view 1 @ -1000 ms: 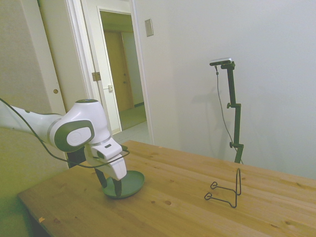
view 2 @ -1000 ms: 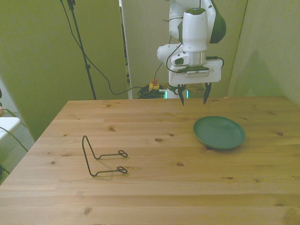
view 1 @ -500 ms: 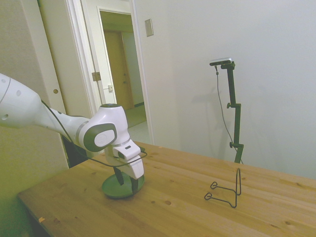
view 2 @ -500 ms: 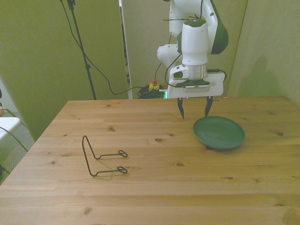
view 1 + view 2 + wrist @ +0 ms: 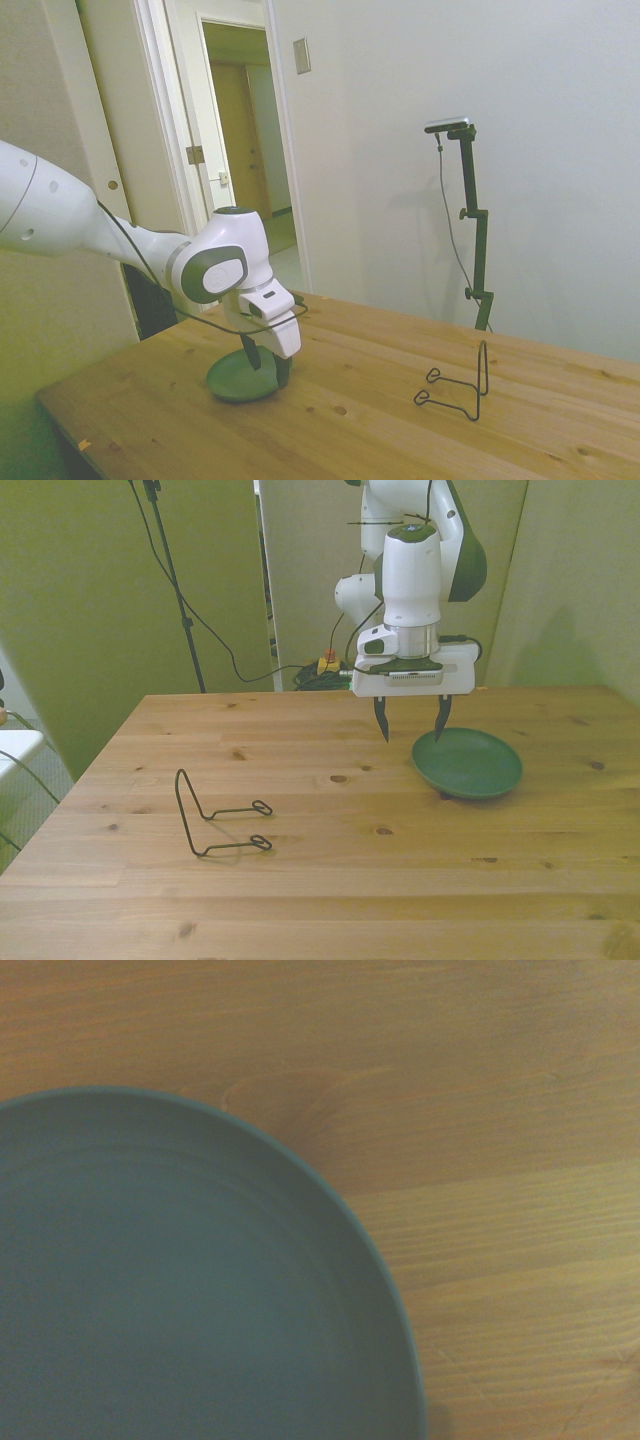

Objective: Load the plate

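The dark green plate (image 5: 468,763) lies flat on the wooden table at the front view's right; it also shows in the side view (image 5: 232,381) and fills much of the wrist view (image 5: 180,1280). My gripper (image 5: 411,732) hangs open just above the plate's rim on its side toward the front view's left, with one fingertip over the rim and the other over bare wood. Nothing is between the fingers. In the side view the gripper (image 5: 268,370) partly hides the plate's right edge.
A black wire rack (image 5: 215,815) stands on the table at the front view's left, also in the side view (image 5: 458,385). Cables hang behind the table's far edge.
The gripper has come forward and down from behind the plate to hover at its rim, staying open. The plate and the rack have not moved.
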### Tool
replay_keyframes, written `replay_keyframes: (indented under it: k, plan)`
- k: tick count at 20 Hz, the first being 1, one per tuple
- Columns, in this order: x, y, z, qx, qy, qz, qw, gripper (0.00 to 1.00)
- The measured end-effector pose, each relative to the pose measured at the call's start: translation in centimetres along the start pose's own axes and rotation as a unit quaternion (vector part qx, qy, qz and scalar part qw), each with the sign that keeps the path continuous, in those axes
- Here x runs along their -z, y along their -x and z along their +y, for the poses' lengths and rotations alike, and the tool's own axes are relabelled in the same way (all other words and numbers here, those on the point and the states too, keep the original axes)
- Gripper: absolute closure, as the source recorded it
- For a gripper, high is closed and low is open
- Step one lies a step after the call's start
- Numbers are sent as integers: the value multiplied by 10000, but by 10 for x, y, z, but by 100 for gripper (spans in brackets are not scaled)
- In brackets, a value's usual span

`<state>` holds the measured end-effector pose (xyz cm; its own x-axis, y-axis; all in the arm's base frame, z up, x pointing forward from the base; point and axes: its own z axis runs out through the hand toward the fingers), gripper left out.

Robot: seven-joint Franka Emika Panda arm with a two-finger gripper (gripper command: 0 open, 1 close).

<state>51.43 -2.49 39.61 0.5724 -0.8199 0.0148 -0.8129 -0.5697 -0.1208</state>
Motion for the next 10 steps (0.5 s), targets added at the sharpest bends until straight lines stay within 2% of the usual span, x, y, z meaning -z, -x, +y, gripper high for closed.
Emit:
replay_keyframes:
  k: [5, 10]
  plan:
    - [-3, -19, 10, -165, -165, -249, 9994, 0]
    - [-34, -27, 3, -206, -197, -568, 9980, 0]
